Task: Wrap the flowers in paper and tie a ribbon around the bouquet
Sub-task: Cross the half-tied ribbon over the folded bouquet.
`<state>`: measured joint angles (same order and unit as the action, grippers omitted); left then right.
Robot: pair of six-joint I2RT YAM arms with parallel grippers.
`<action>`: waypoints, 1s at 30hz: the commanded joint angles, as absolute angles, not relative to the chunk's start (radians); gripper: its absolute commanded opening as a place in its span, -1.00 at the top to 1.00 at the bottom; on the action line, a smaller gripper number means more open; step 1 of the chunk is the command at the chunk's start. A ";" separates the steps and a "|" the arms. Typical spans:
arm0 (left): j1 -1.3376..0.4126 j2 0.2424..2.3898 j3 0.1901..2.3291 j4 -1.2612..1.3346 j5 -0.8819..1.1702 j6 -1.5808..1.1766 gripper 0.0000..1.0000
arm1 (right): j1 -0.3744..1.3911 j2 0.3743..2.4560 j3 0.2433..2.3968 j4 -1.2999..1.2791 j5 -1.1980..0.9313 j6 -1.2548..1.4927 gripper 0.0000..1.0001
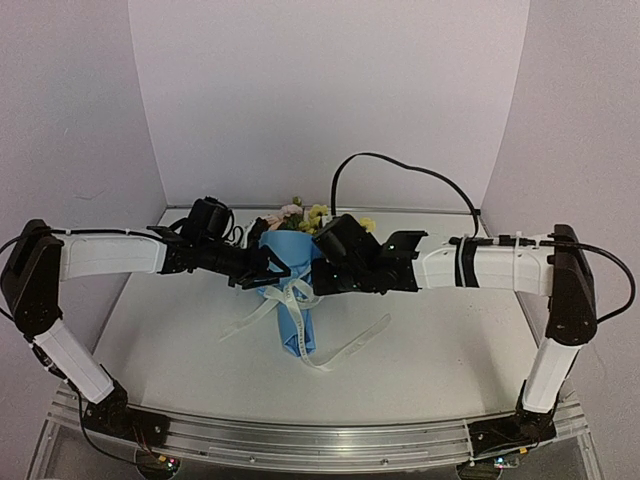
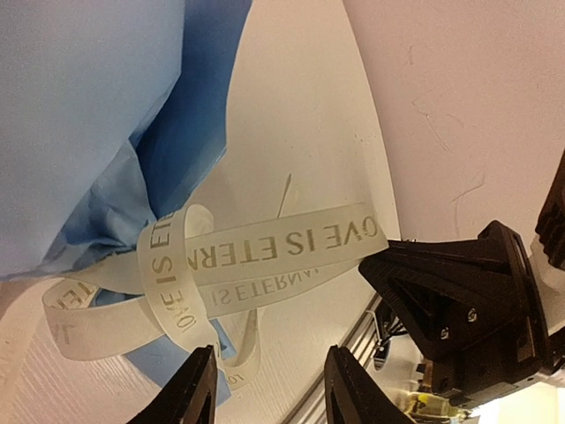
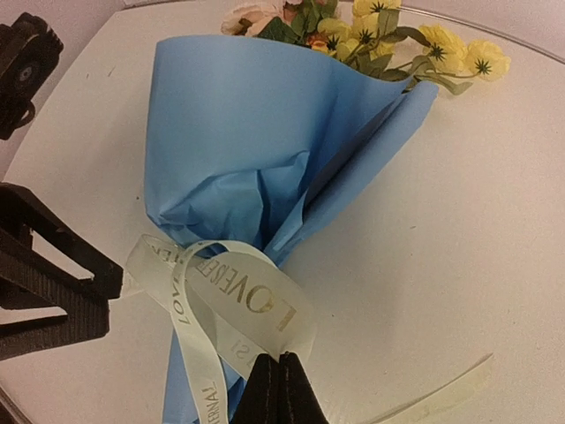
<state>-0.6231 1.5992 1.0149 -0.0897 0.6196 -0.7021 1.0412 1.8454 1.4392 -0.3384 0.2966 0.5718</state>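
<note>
The top view looks down from above the near edge across the whole desk (image 1: 430, 360); both wrist views sit close (from opposite sides), sharing the bouquet (image 1: 290, 275).

The bouquet (image 1: 285, 252) lies on the table (image 1: 450, 350), ribbon (image 1: 296, 293) looped around its middle.

In the right wrist view we lose the tip of the bright blue paper cone (image 3: 256, 141) past the bottom edge, and the pink and yellow blossoms (image 3: 380, 22) are cropped at the top. The cream-white printed ribbon (image 3: 238, 287) meets the pressed-together fingers of the right gripper (image 3: 278, 389); we cannot tell whether it is pinched.
</note>
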 commanded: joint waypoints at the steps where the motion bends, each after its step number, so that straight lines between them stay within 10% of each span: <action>1: -0.627 1.476 1.014 -0.062 0.545 -0.532 0.09 | 1.041 1.849 1.536 -0.392 0.274 0.514 0.99; 30: -0.589 1.428 0.908 -0.031 0.503 -0.538 0.06 | 1.062 1.916 1.643 -0.443 0.147 0.498 1.00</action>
<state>-0.5397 1.5259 0.9327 -0.0282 0.4957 -0.6213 1.0565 1.9042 1.5930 -0.4462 0.1390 0.4980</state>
